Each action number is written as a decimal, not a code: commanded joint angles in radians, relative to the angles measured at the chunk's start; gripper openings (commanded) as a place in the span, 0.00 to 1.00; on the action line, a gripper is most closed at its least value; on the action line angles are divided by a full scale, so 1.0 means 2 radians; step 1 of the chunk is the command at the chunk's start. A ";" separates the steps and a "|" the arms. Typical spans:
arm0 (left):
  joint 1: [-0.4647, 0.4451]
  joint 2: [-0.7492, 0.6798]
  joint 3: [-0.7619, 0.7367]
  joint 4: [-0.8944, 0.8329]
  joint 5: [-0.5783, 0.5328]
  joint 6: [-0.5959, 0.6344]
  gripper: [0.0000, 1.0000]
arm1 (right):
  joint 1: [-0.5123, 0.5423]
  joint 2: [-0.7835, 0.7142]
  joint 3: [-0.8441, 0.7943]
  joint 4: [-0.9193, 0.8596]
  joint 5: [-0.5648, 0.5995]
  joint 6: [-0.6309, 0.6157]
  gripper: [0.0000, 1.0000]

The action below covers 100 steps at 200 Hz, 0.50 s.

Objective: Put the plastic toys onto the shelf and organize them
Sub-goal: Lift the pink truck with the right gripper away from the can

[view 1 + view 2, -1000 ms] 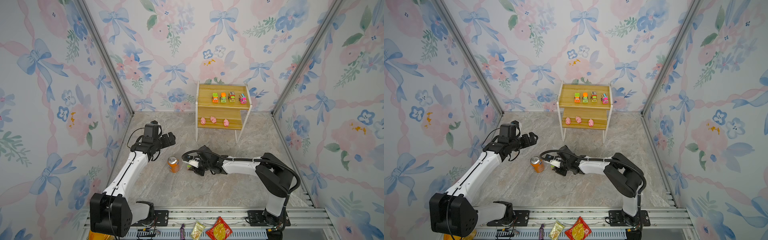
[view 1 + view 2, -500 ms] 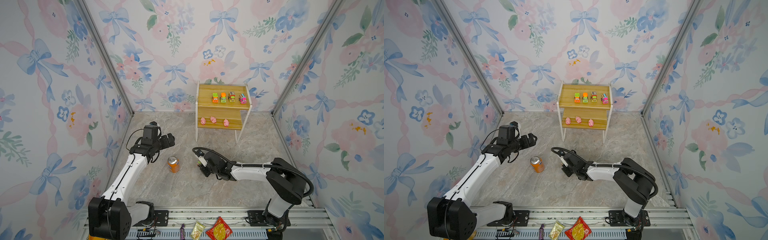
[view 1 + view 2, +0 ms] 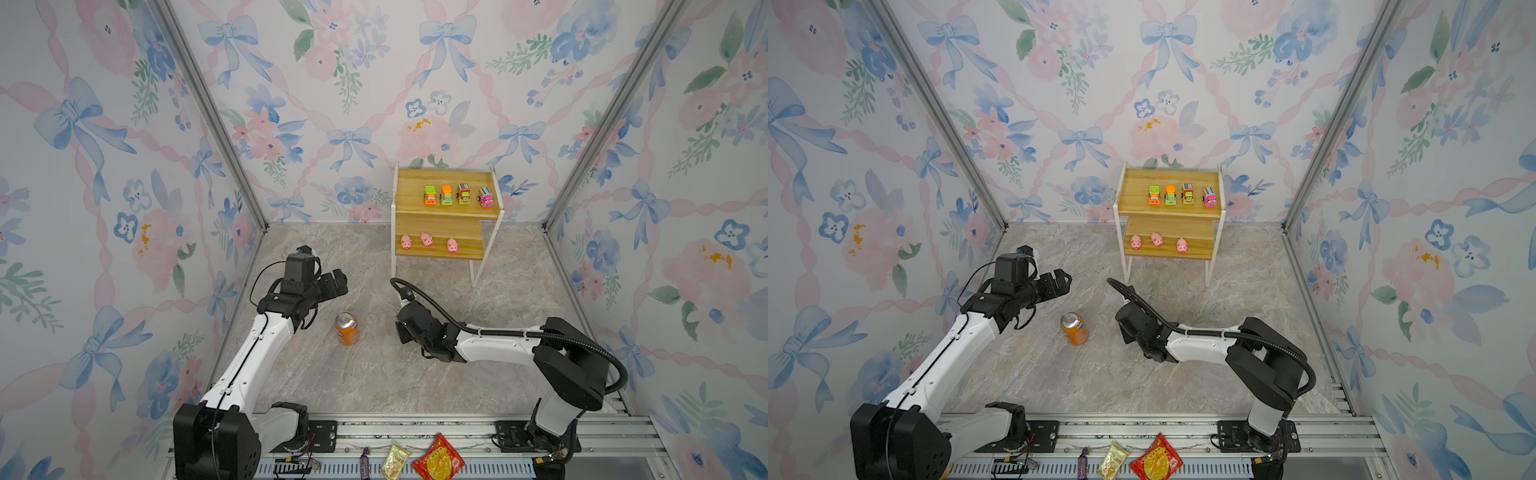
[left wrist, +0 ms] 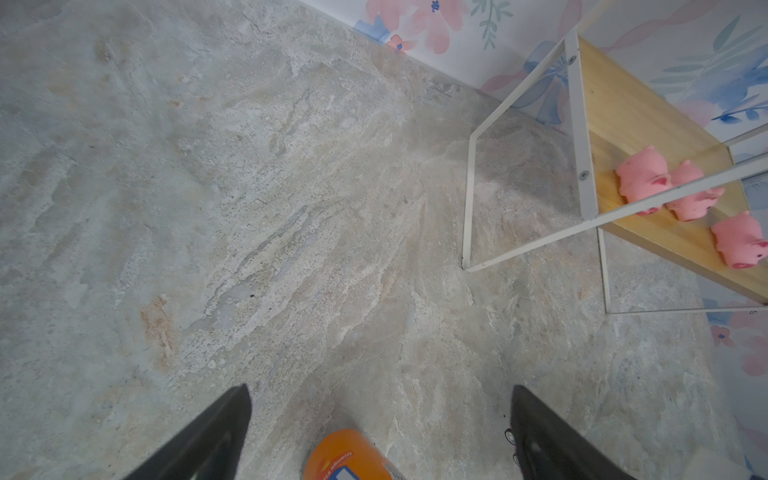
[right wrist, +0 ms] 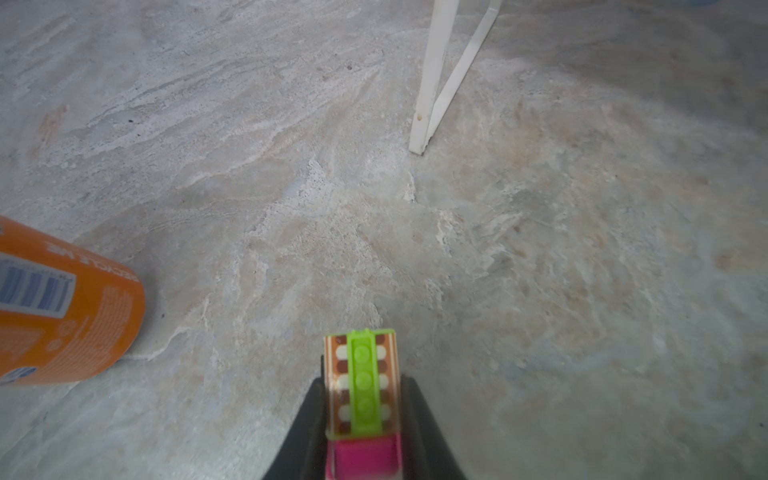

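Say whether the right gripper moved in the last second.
Yes. The right gripper, holding a toy truck, drew away from the orange can toward the shelf.

We read "RECYCLE ME" in white capitals, seen upside down in the right wrist view, on the orange soda can [image 5: 75, 316], next to a blue-and-white barcode [image 5: 35, 286]. In the left wrist view the same can shows the word "Orange"; what follows is cut off. Print on the snack packets [image 3: 437, 460] is too small for us to read.
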<state>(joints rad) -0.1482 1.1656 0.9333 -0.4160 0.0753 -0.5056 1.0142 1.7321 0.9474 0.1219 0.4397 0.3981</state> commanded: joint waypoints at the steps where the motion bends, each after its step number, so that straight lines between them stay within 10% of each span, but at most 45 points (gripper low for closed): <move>1: -0.003 -0.011 -0.010 0.004 -0.006 0.007 0.98 | 0.018 0.021 0.027 -0.036 0.061 0.059 0.21; 100: -0.005 -0.016 -0.015 0.005 -0.007 0.029 0.98 | 0.038 0.094 0.086 -0.096 0.114 0.205 0.20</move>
<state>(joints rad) -0.1513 1.1416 0.9142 -0.4141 0.0734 -0.4786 1.0805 1.8900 1.0863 -0.0132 0.6098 0.7391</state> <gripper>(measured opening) 0.980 0.264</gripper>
